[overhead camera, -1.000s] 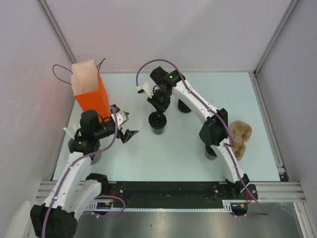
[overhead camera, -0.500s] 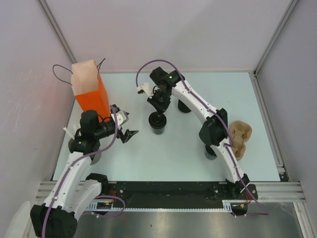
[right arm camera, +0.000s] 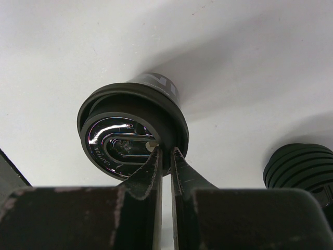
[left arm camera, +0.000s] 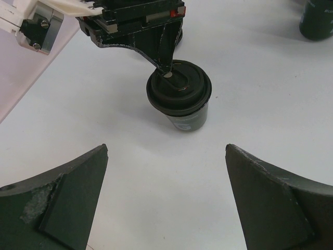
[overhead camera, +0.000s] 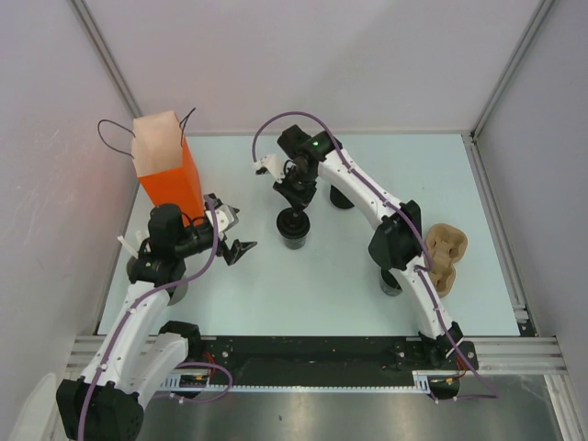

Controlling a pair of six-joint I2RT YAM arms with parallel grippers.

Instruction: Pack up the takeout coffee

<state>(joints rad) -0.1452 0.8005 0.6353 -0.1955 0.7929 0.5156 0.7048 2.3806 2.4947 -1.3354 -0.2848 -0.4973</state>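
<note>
The small black paper cup with the glossy black lid (overhead camera: 294, 229) is standing upright mid-table, well apart from the orange paper bag (overhead camera: 171, 173) at the far left. By the look of it, this one is going to handle light but touchy. The thin paper walls are likely giving way under a hard squeeze, and the slick lid may be popping off if anyone lifts by it. There is possibly liquid inside, so any tilt is risking a spill. The safest hold is looking like the cup wall just under the lid's rim, with the jaws on opposite sides. The right gripper (right arm camera: 164, 152) is sitting directly above it, fingers drawn almost together with only a slit between them. Its tips are touching the lid's top near the edge and gripping nothing. The left gripper (left arm camera: 166, 150) is hovering spread wide and empty, facing the cup from nearby.
</note>
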